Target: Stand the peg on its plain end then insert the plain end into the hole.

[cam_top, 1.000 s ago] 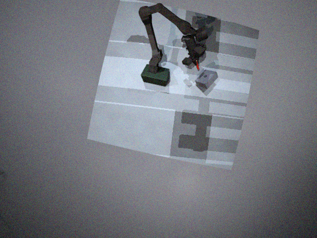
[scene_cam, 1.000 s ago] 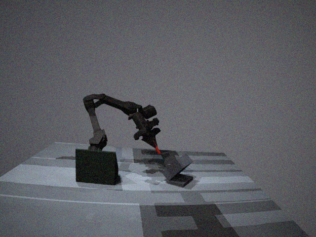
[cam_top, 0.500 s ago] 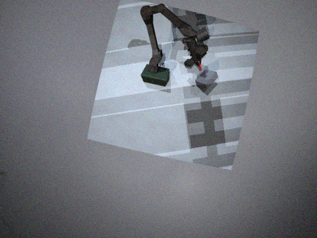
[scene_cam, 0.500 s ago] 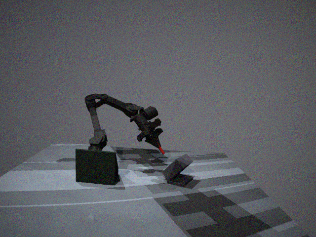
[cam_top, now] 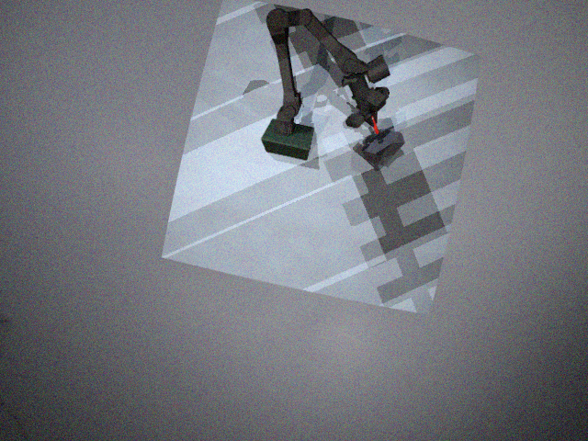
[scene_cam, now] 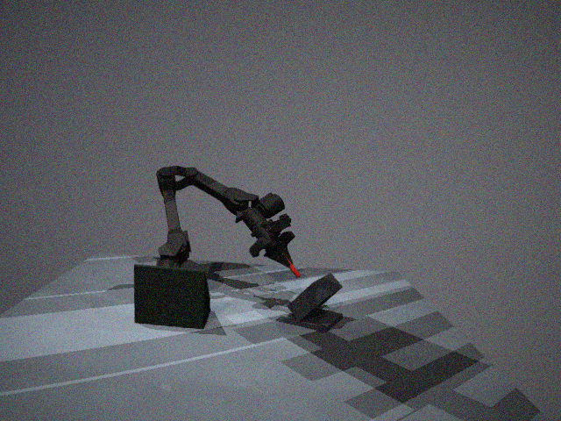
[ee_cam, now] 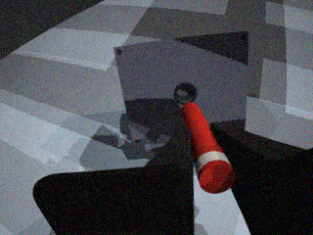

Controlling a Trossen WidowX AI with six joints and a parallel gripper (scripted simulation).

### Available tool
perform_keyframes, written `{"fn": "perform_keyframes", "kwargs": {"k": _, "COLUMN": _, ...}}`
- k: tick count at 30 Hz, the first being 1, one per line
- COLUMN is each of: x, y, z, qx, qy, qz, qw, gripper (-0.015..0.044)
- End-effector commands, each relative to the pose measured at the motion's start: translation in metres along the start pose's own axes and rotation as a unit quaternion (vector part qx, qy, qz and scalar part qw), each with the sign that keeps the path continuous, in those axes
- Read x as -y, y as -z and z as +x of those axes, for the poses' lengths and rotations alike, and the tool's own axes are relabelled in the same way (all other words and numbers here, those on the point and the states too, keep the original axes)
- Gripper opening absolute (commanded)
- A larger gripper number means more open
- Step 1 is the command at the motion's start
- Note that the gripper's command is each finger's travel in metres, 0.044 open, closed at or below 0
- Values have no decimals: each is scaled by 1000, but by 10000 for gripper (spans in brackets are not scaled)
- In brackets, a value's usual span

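My gripper [cam_top: 371, 118] [scene_cam: 284, 258] [ee_cam: 199, 131] is shut on the red peg [cam_top: 375, 126] [scene_cam: 293, 268] [ee_cam: 202, 140]. The peg's white band [ee_cam: 211, 159] is at the near end, by the fingers. Its plain end points away from me at the hole [ee_cam: 186, 93] in the grey sloped panel [cam_top: 382, 144] [scene_cam: 315, 295] [ee_cam: 151, 74]. In the wrist view the plain tip sits right at the hole's mouth. In the top and exterior views the peg tip hangs just above the panel's upper edge. How far the tip is inside the hole I cannot tell.
The dark green base block [cam_top: 288, 139] [scene_cam: 171, 295] of the arm stands left of the panel. The table [cam_top: 265, 237] [scene_cam: 136, 362] is patterned with light and dark stripes and patches. The panel rests on a flat dark foot [scene_cam: 319, 319].
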State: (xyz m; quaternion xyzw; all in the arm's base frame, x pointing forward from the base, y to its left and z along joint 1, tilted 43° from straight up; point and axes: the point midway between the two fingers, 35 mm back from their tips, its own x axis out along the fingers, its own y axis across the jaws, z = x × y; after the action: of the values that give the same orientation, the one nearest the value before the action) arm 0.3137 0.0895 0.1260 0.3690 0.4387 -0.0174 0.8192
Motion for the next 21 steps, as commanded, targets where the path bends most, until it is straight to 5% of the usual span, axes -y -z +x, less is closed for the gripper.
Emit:
{"fn": "perform_keyframes", "kwargs": {"k": 1, "x": 3, "y": 1, "z": 7, "qx": 2, "qy": 4, "qz": 4, "qw": 1000, "gripper": 0}}
{"fn": "perform_keyframes", "kwargs": {"k": 21, "x": 2, "y": 0, "z": 19, "qx": 13, "qy": 0, "qz": 2, "qw": 1000, "gripper": 0}}
